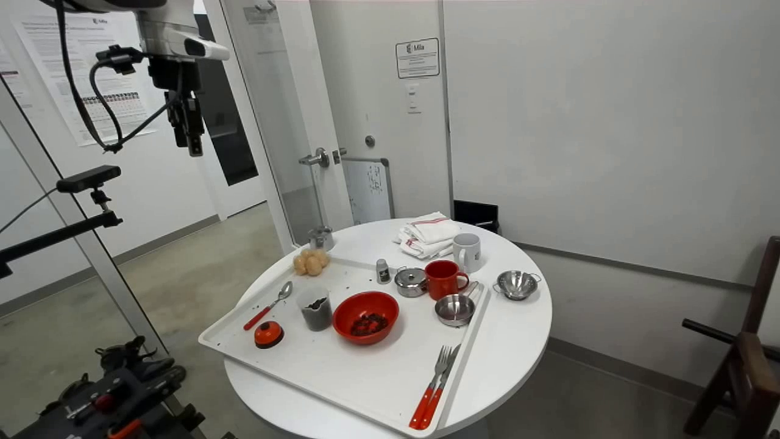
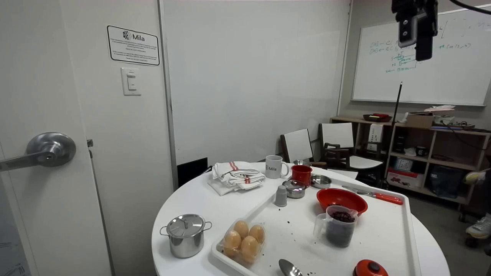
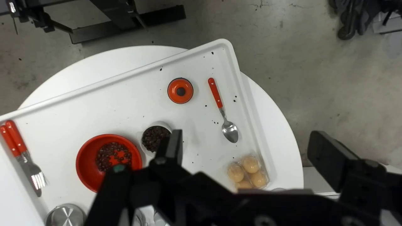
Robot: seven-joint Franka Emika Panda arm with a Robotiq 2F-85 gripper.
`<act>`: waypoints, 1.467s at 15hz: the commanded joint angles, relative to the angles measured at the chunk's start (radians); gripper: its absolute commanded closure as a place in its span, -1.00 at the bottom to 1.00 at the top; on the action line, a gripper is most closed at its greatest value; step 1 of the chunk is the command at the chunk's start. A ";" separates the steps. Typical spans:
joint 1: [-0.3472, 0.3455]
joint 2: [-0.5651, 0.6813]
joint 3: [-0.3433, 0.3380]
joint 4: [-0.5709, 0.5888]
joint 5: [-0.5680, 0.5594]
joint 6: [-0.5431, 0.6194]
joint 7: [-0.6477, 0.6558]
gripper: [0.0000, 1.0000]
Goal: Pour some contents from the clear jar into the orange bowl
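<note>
Overall, a round white table (image 1: pixel 506 353) carries a white tray (image 1: pixel 365 372), set askew, one corner jutting past the table's edge. Gripper (image 3: pixel 246 141) well above table level, pointing down; in the wrist view its jaws stand wide apart. Folded towels (image 2: pixel 238 178), white with red stripes, lie on the table just beside a mug marked Mila (image 2: pixel 272 168). Red-orange bowl (image 1: pixel 356 305) upright on the tray, dark beans (image 3: pixel 105 155) partly covering its bottom. Clear measuring jug (image 2: pixel 340 234) also upright on the tray, right beside the bowl and holding dark beans; cannot tell whether jug and bowl touch. Red mug (image 1: pixel 440 285) next to a lidded steel pan (image 1: pixel 412 284). Pack of four tan eggs (image 2: pixel 249 245) at a tray corner. Red-handled spoon (image 3: pixel 221 108) lying near the eggs. Small orange dome (image 3: pixel 175 86) with a dark knob, near the spoon. Smallest: dark specks (image 3: pixel 234 100) scattered over the tray.
</note>
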State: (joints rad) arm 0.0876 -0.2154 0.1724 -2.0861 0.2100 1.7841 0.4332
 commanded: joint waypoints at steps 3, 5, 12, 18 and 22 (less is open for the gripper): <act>0.004 0.002 -0.004 0.002 -0.001 -0.002 0.002 -1.00; 0.004 0.002 -0.004 0.002 -0.001 -0.002 0.003 -1.00; -0.004 0.176 0.010 0.087 -0.009 0.230 0.442 -1.00; 0.034 0.367 -0.022 0.117 -0.069 0.447 0.782 -1.00; 0.043 0.375 -0.036 0.089 -0.055 0.461 0.787 -1.00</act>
State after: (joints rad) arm 0.1107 0.1607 0.1582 -1.9991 0.1507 2.2492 1.2233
